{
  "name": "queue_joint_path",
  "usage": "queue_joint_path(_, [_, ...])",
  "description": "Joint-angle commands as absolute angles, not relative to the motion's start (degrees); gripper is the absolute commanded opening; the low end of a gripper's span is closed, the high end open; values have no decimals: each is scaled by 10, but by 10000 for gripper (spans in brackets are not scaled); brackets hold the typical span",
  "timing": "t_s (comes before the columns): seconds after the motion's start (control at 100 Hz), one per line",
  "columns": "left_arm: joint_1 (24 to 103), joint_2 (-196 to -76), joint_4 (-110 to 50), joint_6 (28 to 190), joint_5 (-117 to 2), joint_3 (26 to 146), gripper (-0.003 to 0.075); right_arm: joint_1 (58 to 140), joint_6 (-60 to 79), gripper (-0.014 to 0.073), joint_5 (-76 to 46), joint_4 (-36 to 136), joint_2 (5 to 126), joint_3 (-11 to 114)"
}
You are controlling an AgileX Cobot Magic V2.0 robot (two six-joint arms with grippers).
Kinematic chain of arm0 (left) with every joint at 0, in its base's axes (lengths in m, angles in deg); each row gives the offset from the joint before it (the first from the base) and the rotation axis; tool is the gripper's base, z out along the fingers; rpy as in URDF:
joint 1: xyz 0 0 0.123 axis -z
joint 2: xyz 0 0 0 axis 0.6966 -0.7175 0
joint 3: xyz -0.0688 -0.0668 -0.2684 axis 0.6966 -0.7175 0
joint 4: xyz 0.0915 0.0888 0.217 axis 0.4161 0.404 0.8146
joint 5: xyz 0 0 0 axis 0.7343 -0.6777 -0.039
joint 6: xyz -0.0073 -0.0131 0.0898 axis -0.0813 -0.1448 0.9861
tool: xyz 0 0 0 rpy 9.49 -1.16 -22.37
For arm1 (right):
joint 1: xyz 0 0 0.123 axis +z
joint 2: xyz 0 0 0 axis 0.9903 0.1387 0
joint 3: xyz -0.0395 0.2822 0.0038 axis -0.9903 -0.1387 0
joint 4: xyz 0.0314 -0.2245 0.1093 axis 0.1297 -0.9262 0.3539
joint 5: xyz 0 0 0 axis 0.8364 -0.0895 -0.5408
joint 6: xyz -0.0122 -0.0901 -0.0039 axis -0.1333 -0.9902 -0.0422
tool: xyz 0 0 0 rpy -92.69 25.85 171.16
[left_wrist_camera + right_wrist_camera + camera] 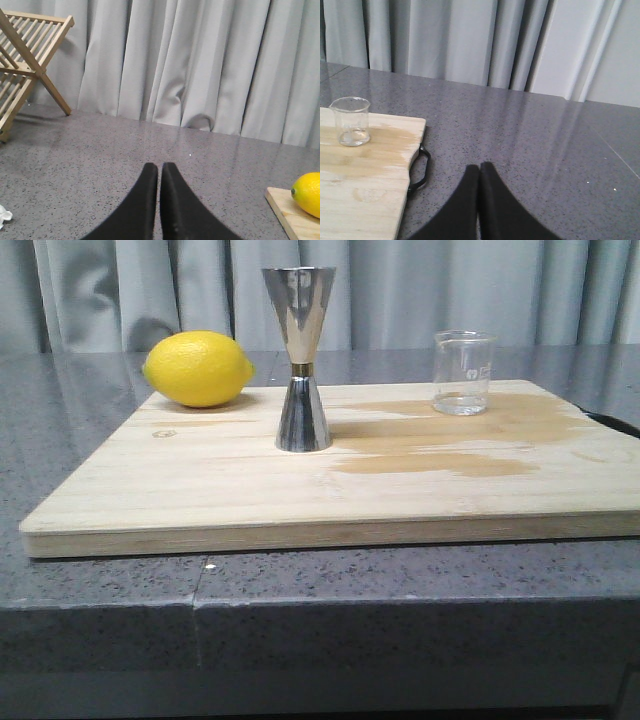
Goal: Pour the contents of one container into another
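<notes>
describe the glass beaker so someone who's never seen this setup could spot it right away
Find the pale wooden board on the grey stone counter. Toward its back right corner, on a darker damp-looking patch, stands the glass beaker. Unlike the shiny metal jigger mid-board and the yellow lemon at back left, it is clear, short and straight-sided.

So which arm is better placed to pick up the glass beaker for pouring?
Right. The beaker stands at the board's right end, and the right claw sees it close by. The left claw sees only the lemon.
</notes>
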State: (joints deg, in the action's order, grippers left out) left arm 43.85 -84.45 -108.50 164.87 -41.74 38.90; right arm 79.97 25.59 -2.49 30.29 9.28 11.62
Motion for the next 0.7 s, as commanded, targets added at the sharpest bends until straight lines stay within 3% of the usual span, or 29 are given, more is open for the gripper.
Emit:
queue_joint_path(0.0, [437,-850,-1093,1645,-429,405,-19,797,256,-71,-65,302,99,129])
queue_joint_path(0.69, [451,-832,-1081,1648,-406,401,-19,797,256,-71,-65,302,99,129])
